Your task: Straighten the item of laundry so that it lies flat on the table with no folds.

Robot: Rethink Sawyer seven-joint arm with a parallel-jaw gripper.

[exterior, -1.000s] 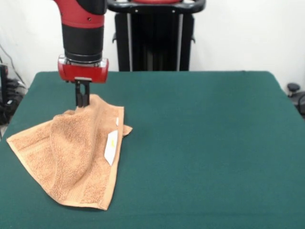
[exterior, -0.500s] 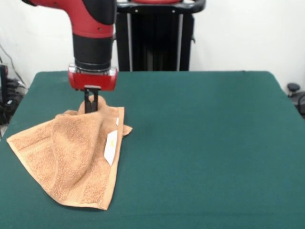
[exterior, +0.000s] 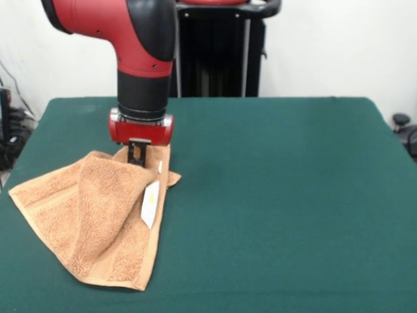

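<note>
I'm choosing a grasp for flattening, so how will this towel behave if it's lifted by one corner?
The towel lies draped in soft folds, so it is probably floppy and would hang and sag rather than hold shape. Its looped terry surface on the felt-like table suggests it would drag and bunch rather than slide. It looks light for its size.

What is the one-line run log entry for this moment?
gripper: low at towel's far edge | towel: folded | table: towel at one side

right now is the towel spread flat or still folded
Folded. The hand towel has a layer doubled over itself with a raised ridge, its white label along the fold, on the green table.
</note>
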